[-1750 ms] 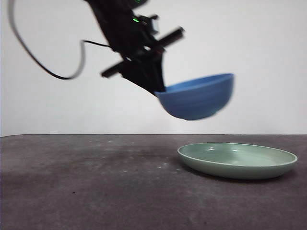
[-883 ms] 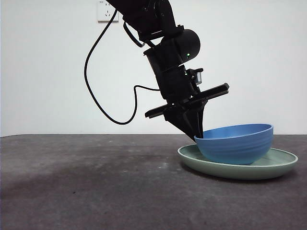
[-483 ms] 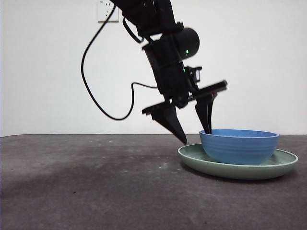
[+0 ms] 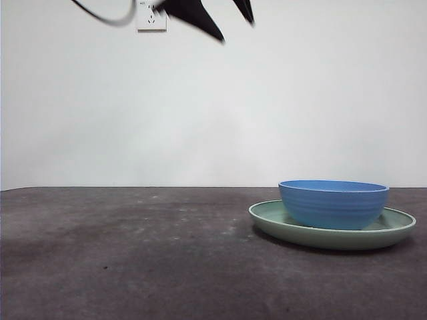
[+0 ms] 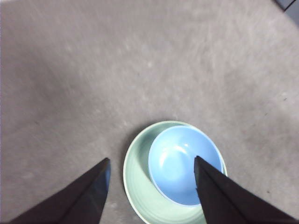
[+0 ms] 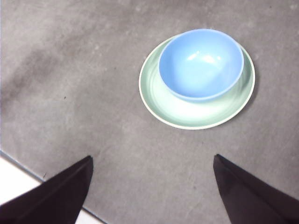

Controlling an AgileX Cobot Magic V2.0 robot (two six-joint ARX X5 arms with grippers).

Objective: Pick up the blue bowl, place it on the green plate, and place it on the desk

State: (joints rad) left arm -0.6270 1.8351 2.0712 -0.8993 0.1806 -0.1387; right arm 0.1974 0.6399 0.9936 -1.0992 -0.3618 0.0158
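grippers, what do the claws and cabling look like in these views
Both claws are plain matte black with no markings. The left claw and the right claw each show two flat, wedge-shaped jaws tapering to points. In the front view, two dark pointed tips and a black cable show at the top edge.

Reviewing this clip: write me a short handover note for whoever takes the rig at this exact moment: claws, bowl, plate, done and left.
Left claw: open, empty, high above the stacked dishes; its tips show at the top of the front view.
Right claw: open, empty, also up over the table, holding nothing.
Round ridged blue bowl: sits upright inside the wide, shallow pale green plate, nearer one side of it than the centre.
Plate rests flat on the dark grey-brown matte desk.
Done: bowl is on the plate and nothing grips it.
Left: apparently nothing, since the stack already stands on the desk; confirm before closing.
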